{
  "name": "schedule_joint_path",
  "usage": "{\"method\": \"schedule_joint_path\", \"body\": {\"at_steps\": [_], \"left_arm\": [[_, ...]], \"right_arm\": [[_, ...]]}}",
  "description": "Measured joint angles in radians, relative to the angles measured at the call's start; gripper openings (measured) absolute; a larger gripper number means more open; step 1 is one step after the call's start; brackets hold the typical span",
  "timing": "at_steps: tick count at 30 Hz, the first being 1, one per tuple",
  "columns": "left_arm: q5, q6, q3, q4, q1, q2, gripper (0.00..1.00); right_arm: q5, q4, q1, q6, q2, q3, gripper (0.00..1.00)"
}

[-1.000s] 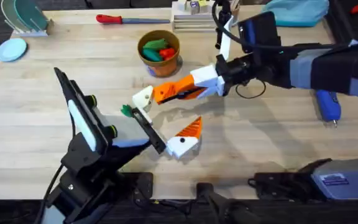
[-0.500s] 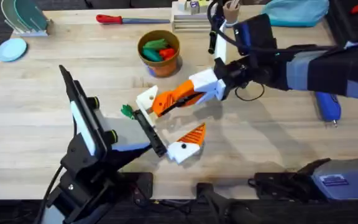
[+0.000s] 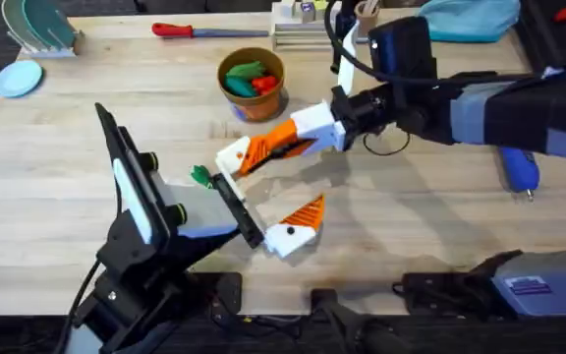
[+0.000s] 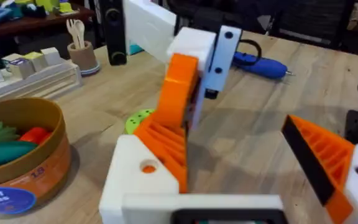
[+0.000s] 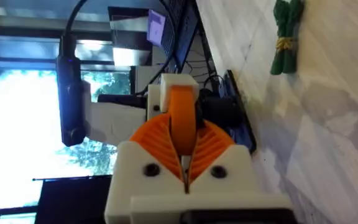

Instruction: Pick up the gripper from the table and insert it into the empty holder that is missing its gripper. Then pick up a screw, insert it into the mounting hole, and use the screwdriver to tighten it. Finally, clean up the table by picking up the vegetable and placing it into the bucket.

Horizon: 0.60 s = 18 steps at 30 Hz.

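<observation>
Overhead, the only writing sat on a blue label on the grey unit (image 3: 537, 283) at 5 o'clock, too small to read. In the left wrist view, the bucket (image 4: 18, 155) wore a blue label whose readable part was "of". The right tool (image 3: 263, 150) was clamped on the gripper (image 3: 275, 146), the orange pad pressed against the holder (image 3: 230, 157) of the left tool (image 3: 263, 197), whose fingers stood apart. Compared with a second earlier, the right tool and pad had shifted slightly toward 9 o'clock. The vegetable (image 3: 200, 176) lay on the tabletop (image 3: 57, 167) at the holder's 9 o'clock; the screwdriver (image 3: 519, 169) lay at 3 o'clock; the bucket stood at 12 o'clock.
</observation>
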Motion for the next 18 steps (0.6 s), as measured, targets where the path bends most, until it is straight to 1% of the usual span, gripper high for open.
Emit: {"method": "schedule_joint_path", "body": {"at_steps": [4, 10, 15, 18], "left_arm": [[-0.008, 0.000, 0.000, 0.004, 0.000, 0.000, 0.993], [-0.031, -0.001, 0.000, 0.003, 0.002, 0.000, 0.994], [-0.050, -0.018, 0.000, -0.004, 0.005, 0.000, 0.993], [-0.064, -0.035, 0.000, -0.005, 0.009, 0.001, 0.993]], "right_arm": [[0.032, 0.061, 0.004, 0.051, 0.000, 0.000, 0.008], [0.056, 0.079, 0.025, 0.081, 0.006, 0.000, 0.008], [0.061, 0.114, 0.062, 0.100, 0.051, 0.000, 0.008], [0.059, 0.190, 0.068, 0.141, 0.086, 0.005, 0.008]]}}
